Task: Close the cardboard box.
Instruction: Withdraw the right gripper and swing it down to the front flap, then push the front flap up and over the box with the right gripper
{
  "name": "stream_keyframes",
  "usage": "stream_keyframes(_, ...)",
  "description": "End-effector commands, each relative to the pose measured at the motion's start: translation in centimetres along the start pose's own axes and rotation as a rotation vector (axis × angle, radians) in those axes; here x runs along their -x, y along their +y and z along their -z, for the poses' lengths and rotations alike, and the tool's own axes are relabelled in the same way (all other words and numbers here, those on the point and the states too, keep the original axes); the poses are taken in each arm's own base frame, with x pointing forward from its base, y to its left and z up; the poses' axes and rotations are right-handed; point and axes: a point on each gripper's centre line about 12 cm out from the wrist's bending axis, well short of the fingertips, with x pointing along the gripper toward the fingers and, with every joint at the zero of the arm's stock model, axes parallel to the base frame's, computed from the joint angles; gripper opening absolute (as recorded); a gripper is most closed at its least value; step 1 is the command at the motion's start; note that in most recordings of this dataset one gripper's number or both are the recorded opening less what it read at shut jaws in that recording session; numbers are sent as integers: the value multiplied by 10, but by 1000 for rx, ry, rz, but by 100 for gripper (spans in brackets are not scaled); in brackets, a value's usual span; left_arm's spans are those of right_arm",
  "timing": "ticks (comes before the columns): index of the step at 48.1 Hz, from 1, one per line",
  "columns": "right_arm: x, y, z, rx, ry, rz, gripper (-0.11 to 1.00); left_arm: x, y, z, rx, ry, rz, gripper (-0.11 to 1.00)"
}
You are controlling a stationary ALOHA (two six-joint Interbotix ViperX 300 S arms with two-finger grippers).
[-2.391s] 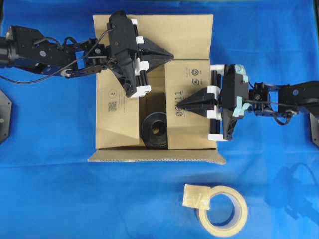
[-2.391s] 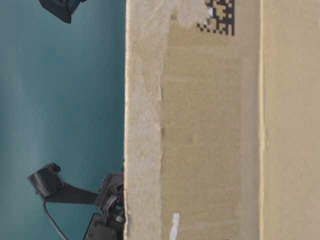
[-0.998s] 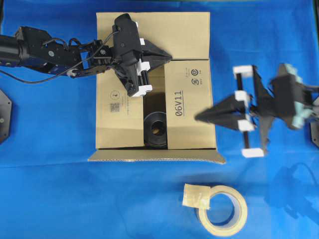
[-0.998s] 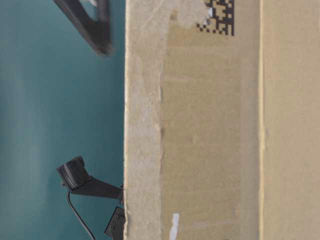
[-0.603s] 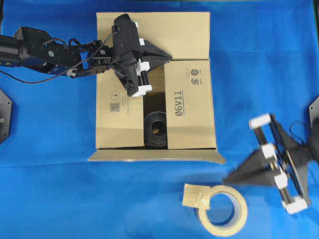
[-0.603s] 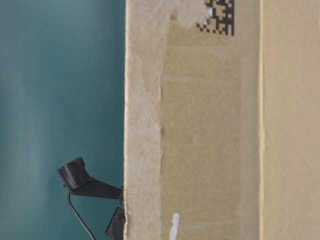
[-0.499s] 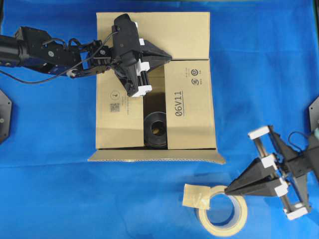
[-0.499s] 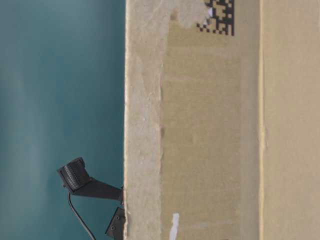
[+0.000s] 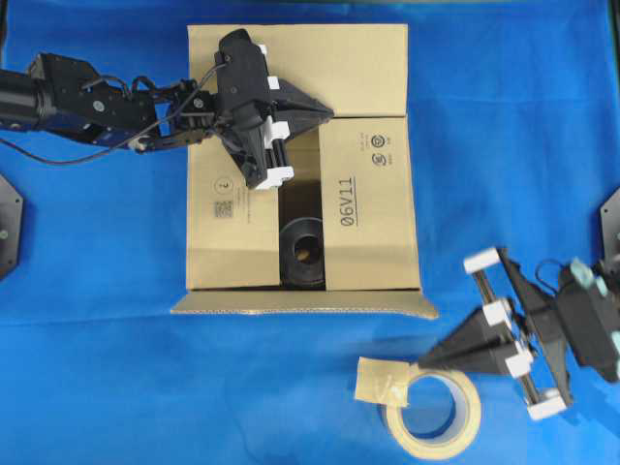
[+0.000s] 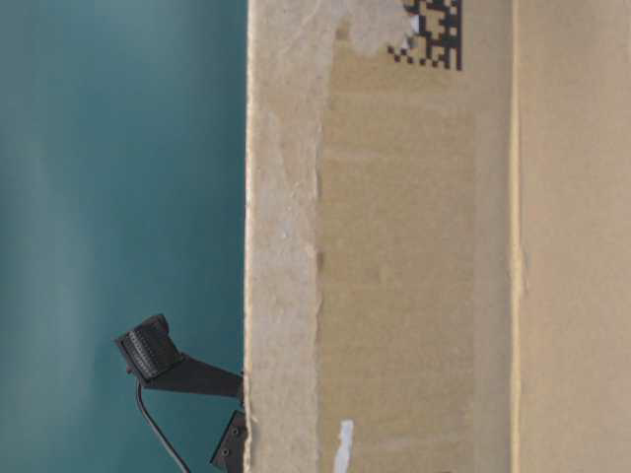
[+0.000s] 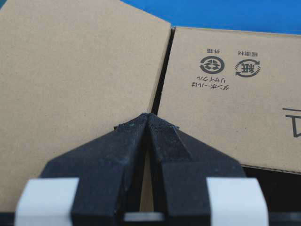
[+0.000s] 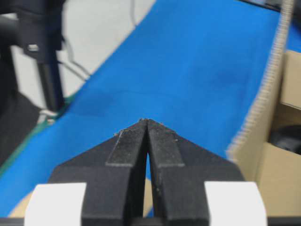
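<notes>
The cardboard box stands at the middle back. Its far flap and both side flaps are folded in, and the near flap sticks out toward the front. A gap between the side flaps shows a black roll inside. My left gripper is shut and empty. Its tip is at the far flap's edge over the gap, as the left wrist view shows. My right gripper is shut and empty, off the box at the front right, just above the tape roll. In the right wrist view the box's near flap lies to its right.
A beige tape roll with a loose tape end lies on the blue cloth in front of the box. The table-level view is filled by the box's side, with part of an arm beside it.
My right gripper left the box's right side flap and swung to the front right, ending above the tape roll. The left gripper has stayed at the far flap.
</notes>
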Motion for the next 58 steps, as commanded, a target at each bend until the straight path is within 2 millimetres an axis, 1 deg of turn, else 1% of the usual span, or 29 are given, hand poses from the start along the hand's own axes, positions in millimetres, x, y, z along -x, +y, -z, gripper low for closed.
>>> stream_keyframes(1, 2, -11, -9, -11, -36, 36, 0, 1, 0, -6, 0, -17, -1, 0)
stream_keyframes(11, 17, -49, -13, -55, -61, 160, 0, 1, 0, -6, 2, -17, -1, 0)
stream_keyframes(14, 22, -60, -12, -73, -48, 201, 0, 1, 0, -6, 0, -17, -1, 0)
stream_keyframes(22, 29, -91, 2, -154, 46, 314, 0, 1, 1, -6, 2, -18, -2, 0)
stream_keyframes(26, 29, -100, 10, -180, 87, 346, 0, 1, 1, -7, 2, -20, -2, 0)
stream_keyframes(31, 25, -106, 21, -191, 126, 363, 0, 0, 1, -7, 2, -20, -2, 0)
stream_keyframes(43, 14, -111, 44, -225, 191, 384, 0, 0, 1, -7, 3, -21, -2, 0)
stream_keyframes(47, 11, -112, 46, -234, 196, 389, 0, 1, 1, -8, 3, -23, -2, 0)
stream_keyframes(54, 12, -112, 43, -233, 184, 388, 0, 0, 1, -8, 5, -23, -2, 0)
stream_keyframes(58, 11, -113, 42, -232, 181, 388, 0, 1, 1, -12, 8, -32, -3, 0)
